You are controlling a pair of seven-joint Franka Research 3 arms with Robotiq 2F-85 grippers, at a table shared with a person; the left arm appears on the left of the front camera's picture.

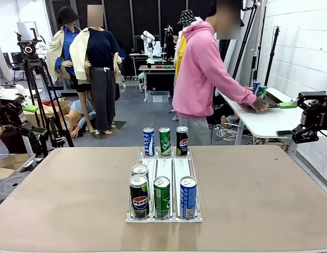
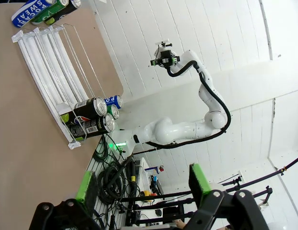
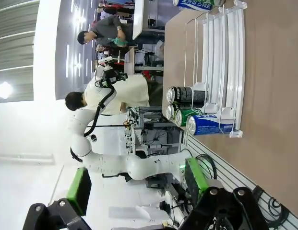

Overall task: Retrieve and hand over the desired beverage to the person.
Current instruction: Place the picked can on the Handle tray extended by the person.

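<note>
A white three-lane can rack (image 1: pixel 164 167) sits mid-table. At its far end stand a blue can (image 1: pixel 148 141), a green can (image 1: pixel 165 140) and a black Pepsi can (image 1: pixel 182 140). At its near end are two black Pepsi cans (image 1: pixel 139 196), a green can (image 1: pixel 162 196) and a blue can (image 1: pixel 188 196). The person in the pink hoodie (image 1: pixel 202 74) is turned toward a side table. My left gripper (image 1: pixel 36 120) (image 2: pixel 141 184) hangs open off the table's left. Off the right side my right gripper (image 1: pixel 286 119) (image 3: pixel 137 184) is also open. Both are far from the rack (image 2: pixel 48 72) (image 3: pixel 220 57).
A white side table (image 1: pixel 263 118) with cans stands at the right behind my table, where the person's hands rest. A tripod (image 1: pixel 34 68) stands at the left. The brown tabletop (image 1: pixel 258 195) is bare around the rack. The wall is close on the right.
</note>
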